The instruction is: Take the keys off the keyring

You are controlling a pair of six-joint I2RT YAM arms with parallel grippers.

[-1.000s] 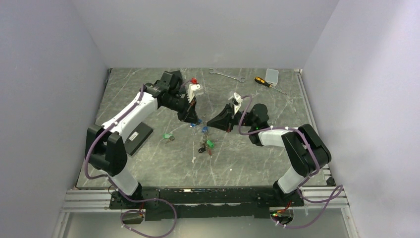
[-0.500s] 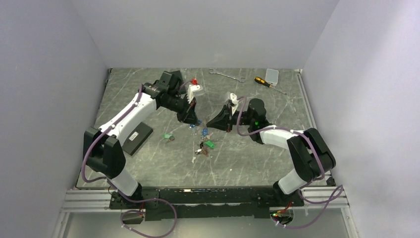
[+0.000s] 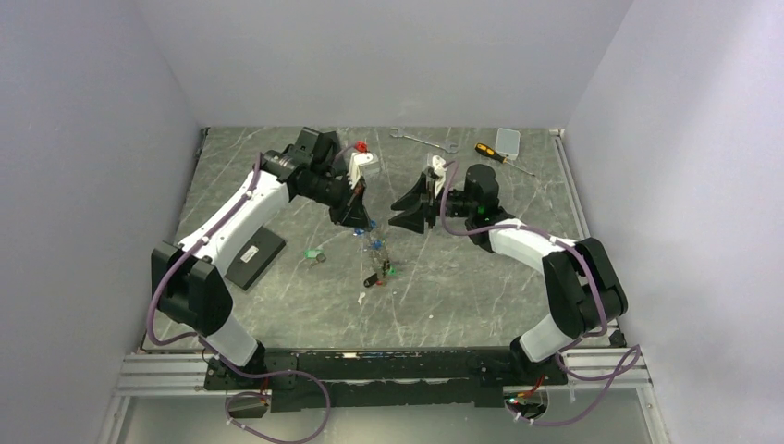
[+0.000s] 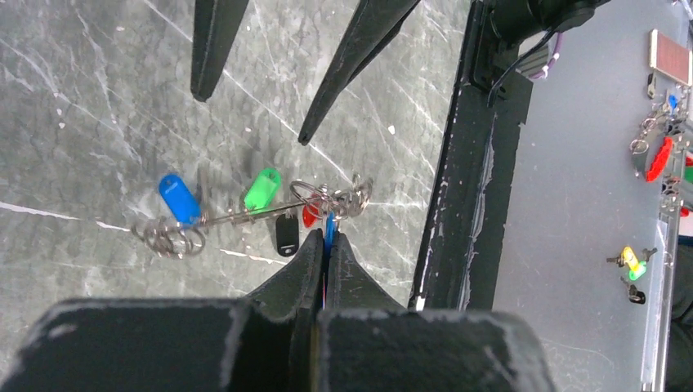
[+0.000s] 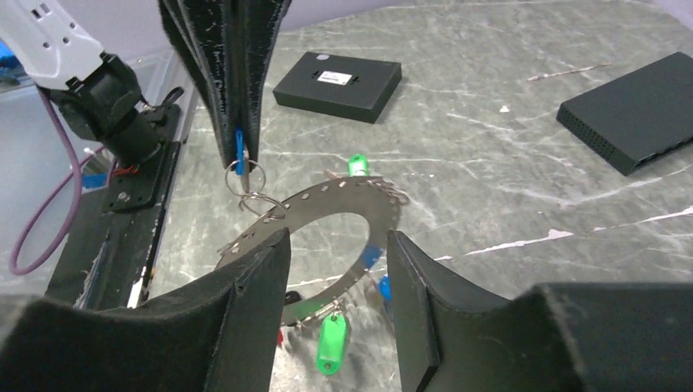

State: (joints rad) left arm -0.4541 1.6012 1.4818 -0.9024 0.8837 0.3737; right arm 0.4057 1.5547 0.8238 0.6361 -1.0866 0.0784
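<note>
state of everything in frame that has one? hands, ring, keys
left hand, shut on blue-tagged key
right hand, open, holding nothing
keyring, tilted, hanging from the small ring of the held key
blue-tagged key, clamped, attached to keyring
green-tagged key, on keyring, dangling
teal-tagged key, off the keyring, lying on table

Dark grey marble-patterned tabletop (image 3: pixel 481 296) with white veins, boxed in by a plain pale lavender left wall (image 3: pixel 83 139), far wall (image 3: pixel 388 55) and right wall (image 3: pixel 693 139), silver aluminium rail (image 3: pixel 162 373) along the near edge, soft even light.
</note>
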